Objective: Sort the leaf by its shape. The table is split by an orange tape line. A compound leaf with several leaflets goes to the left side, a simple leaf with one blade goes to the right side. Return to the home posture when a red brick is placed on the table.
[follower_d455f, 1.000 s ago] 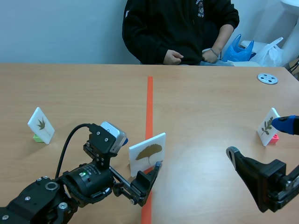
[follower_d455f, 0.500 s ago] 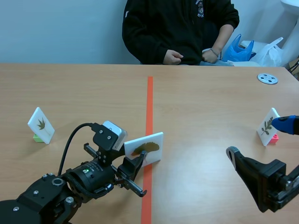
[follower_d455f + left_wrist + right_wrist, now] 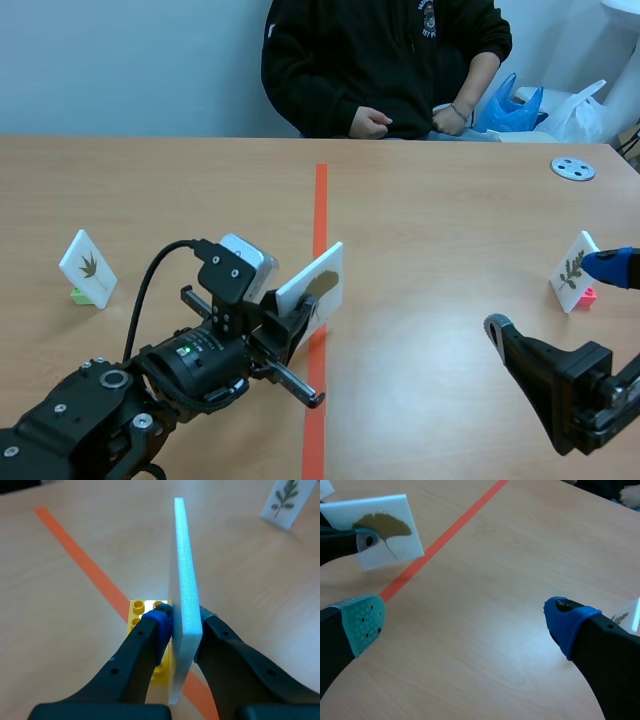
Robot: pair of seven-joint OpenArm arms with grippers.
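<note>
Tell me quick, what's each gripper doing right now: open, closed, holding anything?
Left gripper: jaws closed on the leaf card.
Right gripper: jaws open, holding nothing.

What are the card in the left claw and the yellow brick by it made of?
The card is probably foam board: its edge is thick, matte white and finely grainy. The yellow brick looks like moulded plastic, smooth with a slight sheen and round studs on top, like a toy building brick.
</note>
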